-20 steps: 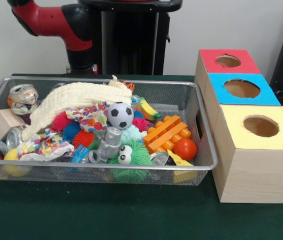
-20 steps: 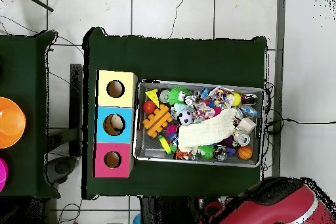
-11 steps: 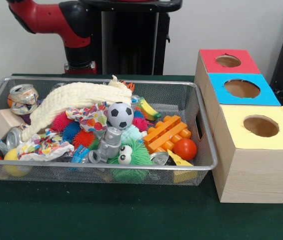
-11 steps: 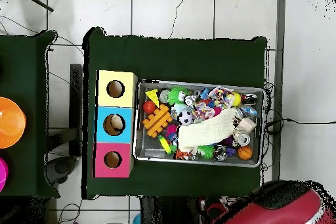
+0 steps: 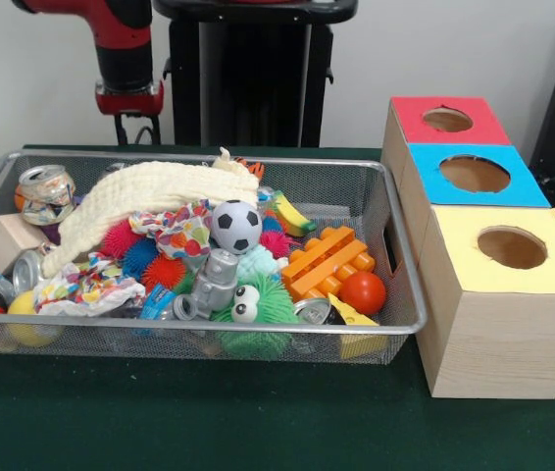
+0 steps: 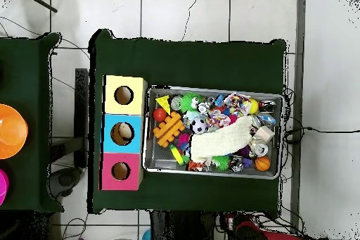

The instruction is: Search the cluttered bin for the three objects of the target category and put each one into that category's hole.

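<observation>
A wire mesh bin holds a heap of toys: a soccer ball, an orange brick plate, a red ball, a green spiky toy with eyes, a grey robot figure, crushed cans and a cream cloth. Beside it stands a wooden box with a red-topped hole, a blue-topped hole and a yellow-topped hole. My gripper hangs open behind the bin's far left rim, holding nothing. From above, the bin shows; the gripper does not.
A wooden block and a yellow ball lie at the bin's left end, a yellow wedge at its front right. In the overhead view an orange bowl sits on a neighbouring table, and something pale lies inside the blue hole.
The arm has swung left in the front view, bringing the gripper into sight behind the bin. In the overhead view the red arm has almost left the bottom edge. The toys have not moved.
</observation>
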